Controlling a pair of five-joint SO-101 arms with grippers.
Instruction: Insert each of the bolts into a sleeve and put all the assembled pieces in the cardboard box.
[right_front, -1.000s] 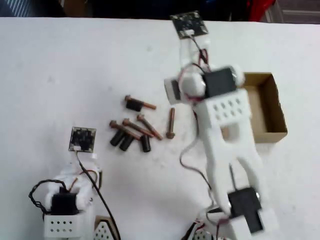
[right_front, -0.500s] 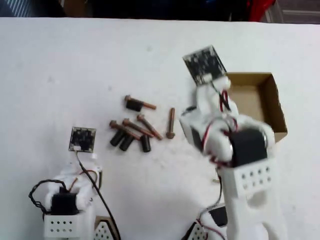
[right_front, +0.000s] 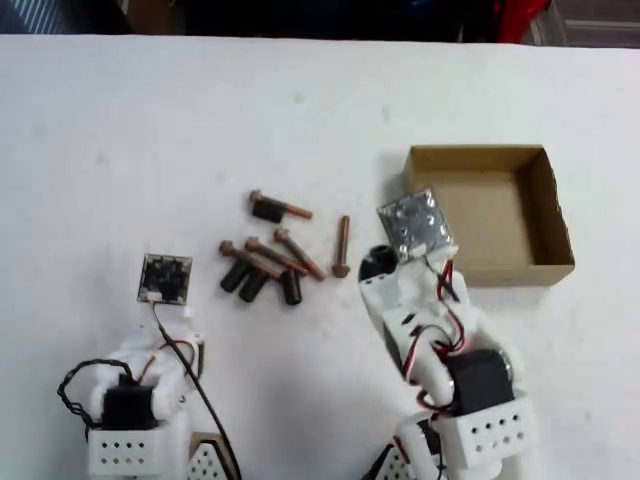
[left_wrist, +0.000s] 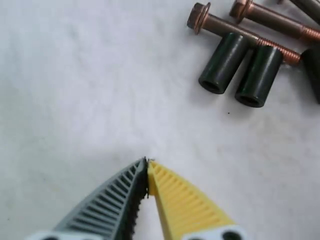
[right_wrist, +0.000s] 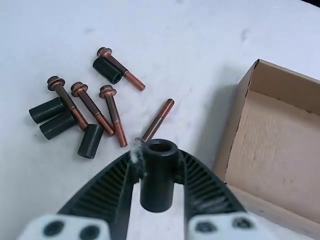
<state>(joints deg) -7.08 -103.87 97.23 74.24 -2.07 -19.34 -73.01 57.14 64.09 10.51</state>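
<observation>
Squarely between the ribbed black fingers of the right gripper (right_wrist: 159, 159) sits a black sleeve (right_wrist: 159, 176), a smooth matte cylinder. It lies lengthwise along the fingers with its open bore at the tip end, and the jaws are pressed against its two sides. Seen from above, this gripper hangs just left of the near-left corner of the cardboard box (right_front: 495, 215), an open-topped square tray of plain brown board on the right of the table (right_front: 150, 120).

Just left of the gripper lies a lone bolt (right_front: 342, 245). It is copper-coloured, with its flanged head at the near end and its threaded shank pointing far. Farther left, three more bolts (right_front: 275, 255) lie fanned side by side, and three loose sleeves (right_front: 254, 285) sit against their near side. Beyond that cluster rests another bolt (right_front: 272, 208), its shank lying alongside a short black tube.

Near and left of the loose sleeves is the left gripper (left_wrist: 146, 162), with one grey and one yellow ridged finger. Its tips meet over the bare white tabletop with nothing between them.
</observation>
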